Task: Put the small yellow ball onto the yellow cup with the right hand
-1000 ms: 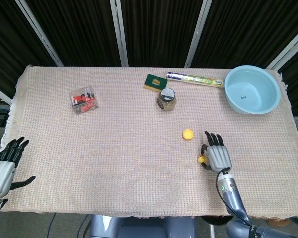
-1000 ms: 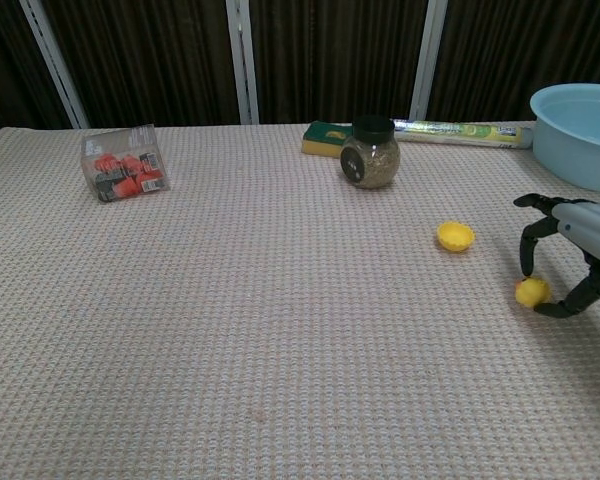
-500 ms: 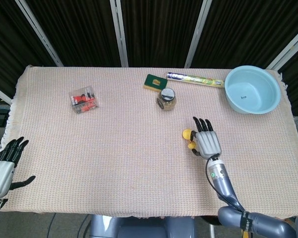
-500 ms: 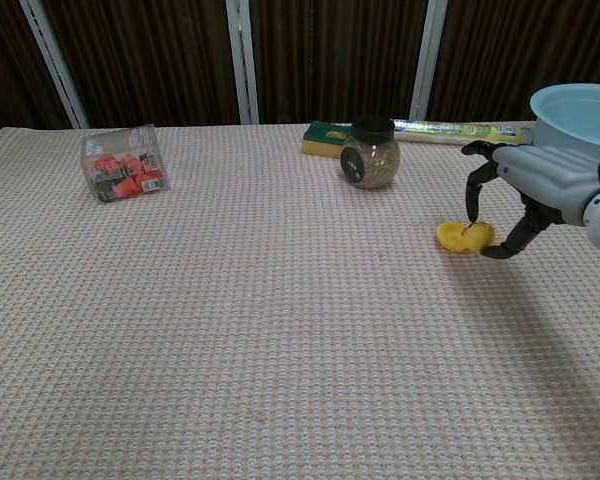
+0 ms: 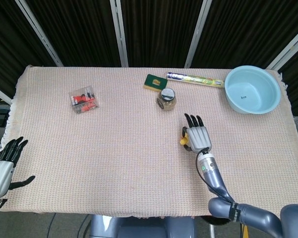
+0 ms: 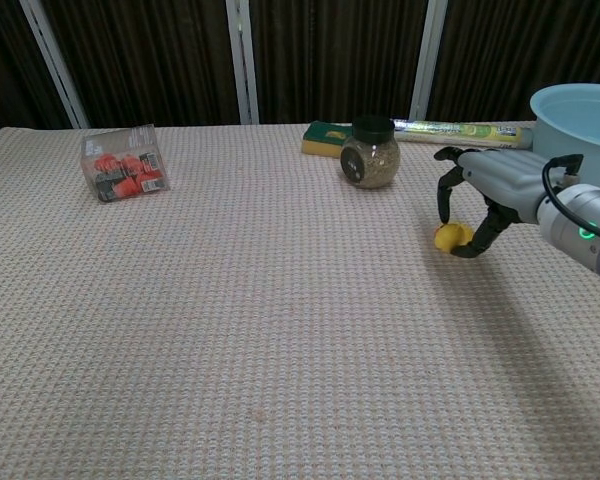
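Nearest edge of the desk: the left hand hangs off the near left corner of the desk, fingers spread and holding nothing
Right hand: the right hand sits right of centre, thumb and a finger pinching the small yellow ball; the other fingers point away from the robot
Ball position: low over the cloth, right where the yellow cup should be
Cup: the yellow cup cannot be made out apart from the ball in either view; the hand covers that spot from above, so I cannot tell whether the ball touches it
Risk: judged from here, the cup is shallow and light, so a release off its centre could let the ball roll off across the cloth, or a fingertip could push the cup away
Beyond the hand: a glass jar stands near, with a green sponge and foil roll behind it
Far right: blue basin
Far left: clear box of red items
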